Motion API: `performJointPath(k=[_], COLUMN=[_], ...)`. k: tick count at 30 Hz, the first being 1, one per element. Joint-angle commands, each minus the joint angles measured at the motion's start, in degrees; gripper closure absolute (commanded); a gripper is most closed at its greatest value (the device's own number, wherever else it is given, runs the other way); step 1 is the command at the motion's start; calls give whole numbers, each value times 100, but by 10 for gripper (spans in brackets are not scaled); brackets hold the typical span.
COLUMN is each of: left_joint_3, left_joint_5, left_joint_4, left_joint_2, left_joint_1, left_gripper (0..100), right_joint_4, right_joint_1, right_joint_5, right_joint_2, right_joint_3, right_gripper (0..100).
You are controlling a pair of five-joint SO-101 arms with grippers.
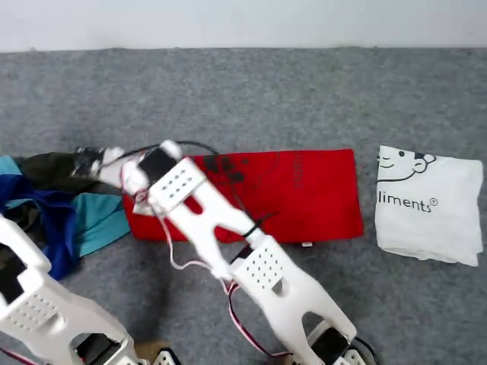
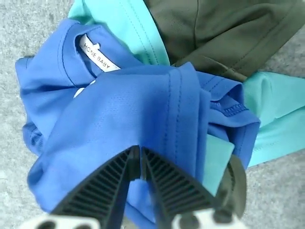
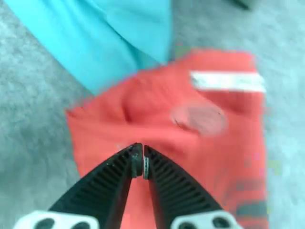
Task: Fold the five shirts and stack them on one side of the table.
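It looked like a robotics lab; a grey felt-covered table (image 1: 304, 91) met a bare white wall (image 1: 228, 23); loose wires (image 1: 237, 315) trailed from white arms (image 1: 266, 274).

Soft, even light lies over the grey table (image 1: 251, 91). Under my right arm (image 1: 262, 266), at the lower middle of the frame, the shadow is weak and soft-edged. The white shirt (image 1: 430, 205) at the right is the brightest patch. At my left wrist, the blue shirt (image 2: 119, 109) darkens in its folds.
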Motion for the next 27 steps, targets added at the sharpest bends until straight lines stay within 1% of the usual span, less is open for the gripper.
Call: performJointPath(k=[1, 4, 8, 10, 13, 18, 22, 24, 27], left_joint_3=[-4, 4, 31, 136, 637, 1956, 2686, 2914, 3002], left_joint_5=[9, 79, 501, 571, 589, 571, 571, 571, 571], left_joint_4=[70, 88, 141, 141, 141, 123, 105, 26, 44], left_joint_2=[-695, -967, -1319, -1582, -2066, -2936, -3332, -3429, -3420], left_joint_1=[26, 88, 158, 193, 387, 853, 1099, 1134, 1125], left_gripper=[985, 985, 985, 985, 985, 985, 985, 985, 985], right_joint_4=[813, 831, 840, 840, 840, 822, 804, 804, 804], right_joint_1=[435, 831, 1174, 1341, 1596, 2088, 2624, 2897, 3336], right_joint_5=[-105, -677, -826, -958, -1090, -1380, -1609, -1714, -1934], right_joint_2=[-321, -382, -725, -1130, -1859, -3037, -3591, -3662, -3644], right_joint_3=[-888, -1011, -721, -378, 580, 2593, 3604, 3798, 3859], right_gripper=[990, 990, 990, 990, 990, 990, 987, 949, 821])
